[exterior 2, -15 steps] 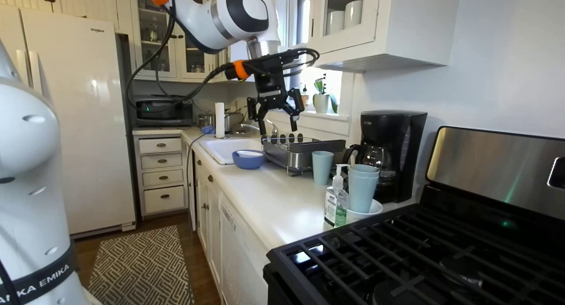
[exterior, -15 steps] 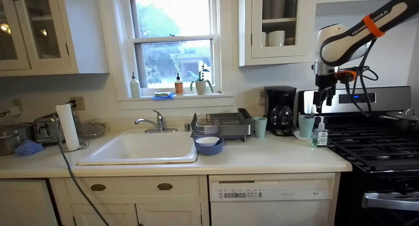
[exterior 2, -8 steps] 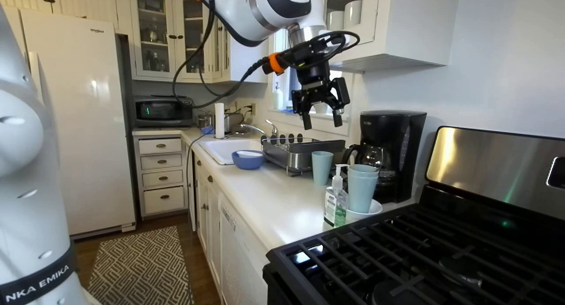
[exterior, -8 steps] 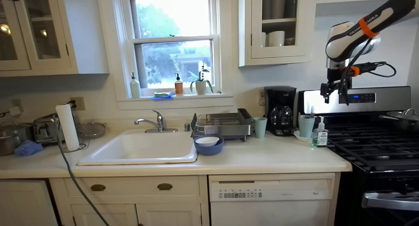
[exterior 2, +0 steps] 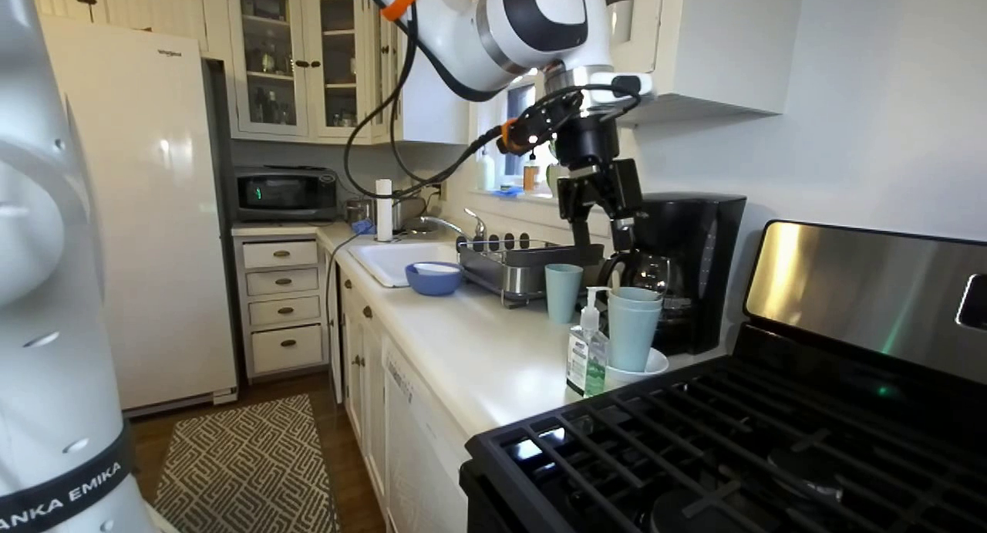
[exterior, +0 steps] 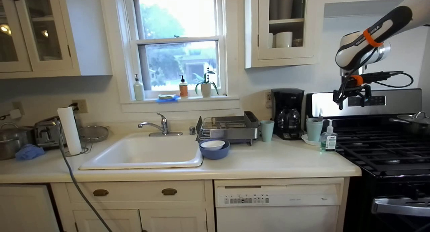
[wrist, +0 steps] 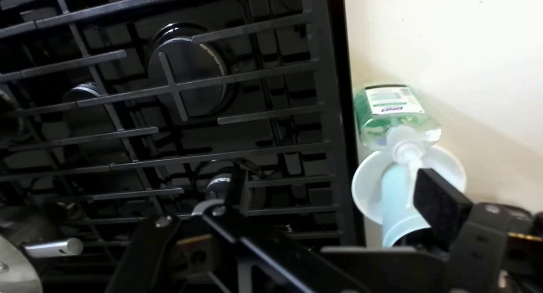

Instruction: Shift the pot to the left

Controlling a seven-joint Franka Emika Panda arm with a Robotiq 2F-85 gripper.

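Pot point(exterior: 418, 125) sits on stove point(exterior: 364, 150), apart from gripper point(exterior: 351, 106).

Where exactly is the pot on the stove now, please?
In an exterior view, the pot sits at the picture's right edge, toward the rear of the stove, in front of its back panel, right of the gripper.

The bent arm point(exterior 2: 455, 47) holds its gripper point(exterior 2: 601, 238) downward, fingers point(wrist: 439, 206) apart.

pincer point(wrist: 339, 199): spread wide | pot point(wrist: 19, 269): partly visible, lower left | bottle point(wrist: 390, 113): beside cup point(wrist: 394, 208)
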